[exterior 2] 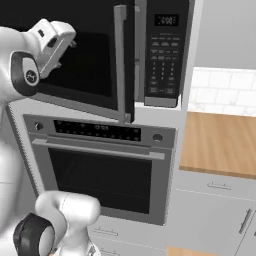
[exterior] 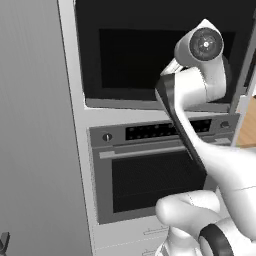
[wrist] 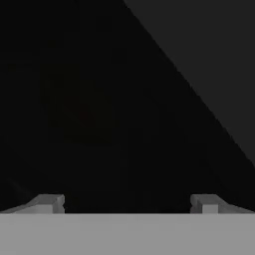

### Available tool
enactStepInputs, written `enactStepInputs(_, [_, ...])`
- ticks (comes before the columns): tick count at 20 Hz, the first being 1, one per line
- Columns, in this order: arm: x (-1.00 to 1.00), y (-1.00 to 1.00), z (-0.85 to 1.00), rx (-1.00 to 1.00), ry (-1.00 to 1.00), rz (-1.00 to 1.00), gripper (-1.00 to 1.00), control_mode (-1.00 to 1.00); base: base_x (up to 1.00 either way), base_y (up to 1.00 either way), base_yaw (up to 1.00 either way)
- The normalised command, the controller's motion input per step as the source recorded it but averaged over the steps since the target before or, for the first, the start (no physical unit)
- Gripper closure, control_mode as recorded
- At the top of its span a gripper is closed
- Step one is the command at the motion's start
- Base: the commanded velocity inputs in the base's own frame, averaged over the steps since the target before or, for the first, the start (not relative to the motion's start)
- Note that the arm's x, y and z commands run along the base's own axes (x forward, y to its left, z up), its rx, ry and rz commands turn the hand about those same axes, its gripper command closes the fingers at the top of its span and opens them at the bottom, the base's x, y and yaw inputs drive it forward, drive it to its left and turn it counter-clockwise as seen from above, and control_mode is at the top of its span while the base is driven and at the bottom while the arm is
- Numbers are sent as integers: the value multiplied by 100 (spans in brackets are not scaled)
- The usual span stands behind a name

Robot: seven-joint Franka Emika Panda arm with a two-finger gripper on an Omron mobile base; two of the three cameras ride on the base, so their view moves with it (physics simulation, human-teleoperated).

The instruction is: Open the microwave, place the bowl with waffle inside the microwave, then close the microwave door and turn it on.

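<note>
The microwave (exterior 2: 150, 50) sits built into a tall cabinet column directly above a grey oven (exterior 2: 102, 170) with a horizontal handle. In the right base view, the microwave door (exterior 2: 85, 60) stands slightly ajar: its right edge, carrying the long grey vertical bar handle (exterior 2: 120, 62), is set forward of the keypad panel (exterior 2: 164, 55), with a narrow gap between the two. In the left base view the door's dark window (exterior: 135, 55) fills the upper part of the frame, partly covered by the arm's wrist. The hand (wrist: 127, 201) is raised in front of the door window, apart from the handle; in the hand view its two fingertips (wrist: 47, 203) stand wide apart with nothing between them, facing a dark surface. A wooden worktop (exterior 2: 220, 142) lies to the right of the oven, beneath white wall tiles.
</note>
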Motion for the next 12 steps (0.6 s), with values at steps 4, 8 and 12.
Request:
enactStepInputs(4, [68,-28,-49,31,0,57,-100,-100,0,0,0])
enactStepInputs(8, [40,-19,-34,27,-7,54,-100,-100,0,0,0])
enactStepInputs(12, [26,-15,-38,25,-13,54,-100,-100,0,0,0])
